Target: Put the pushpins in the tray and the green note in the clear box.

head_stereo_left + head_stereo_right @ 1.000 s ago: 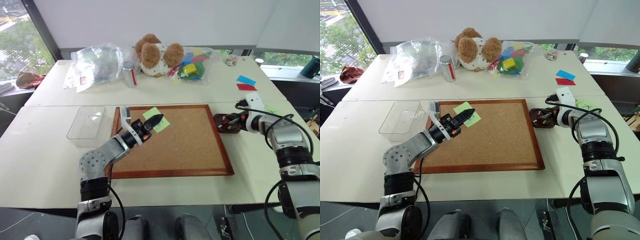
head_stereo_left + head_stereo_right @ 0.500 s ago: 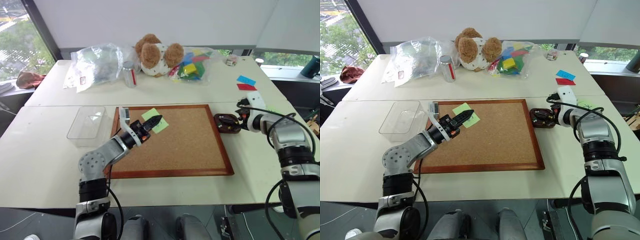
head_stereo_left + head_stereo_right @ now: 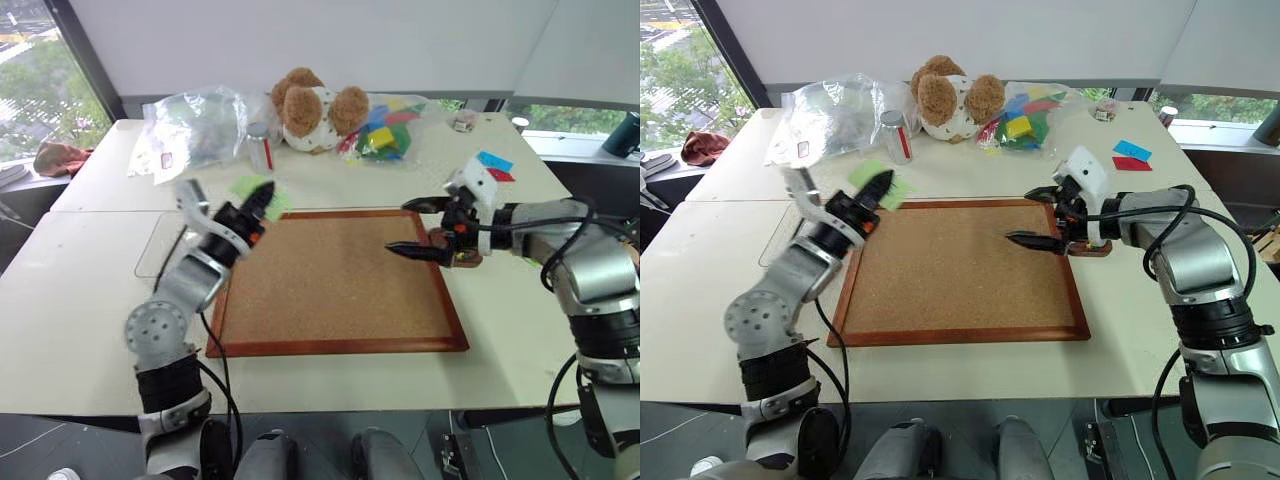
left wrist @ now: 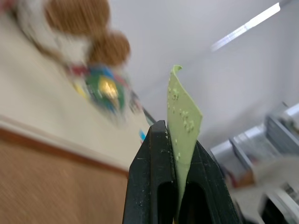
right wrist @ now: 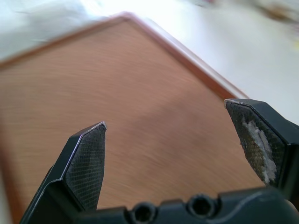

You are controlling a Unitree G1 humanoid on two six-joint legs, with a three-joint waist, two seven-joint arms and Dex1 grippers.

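My left gripper (image 3: pixel 262 190) is shut on the pale-green note (image 4: pixel 184 116), holding it in the air above the far left corner of the corkboard (image 3: pixel 330 290). The note stands pinched between the black fingers (image 4: pixel 154 177). The clear box (image 3: pixel 775 240) lies on the table just left of the board, partly behind my left arm. My right gripper (image 3: pixel 398 228) is open and empty, hovering over the board's right edge. The dark tray (image 3: pixel 452 260) sits right behind it, mostly covered by that hand. The pushpins are too small to make out.
At the back of the table are a teddy bear (image 3: pixel 310 105), crinkled plastic bags (image 3: pixel 195 125), a small can (image 3: pixel 260 150) and a bag of coloured blocks (image 3: pixel 385 130). Blue and red notes (image 3: pixel 490 165) lie at the far right.
My left gripper has lifted the green note off the corkboard, up and to the left. The right gripper has opened and swung left from the tray to above the board's right edge.
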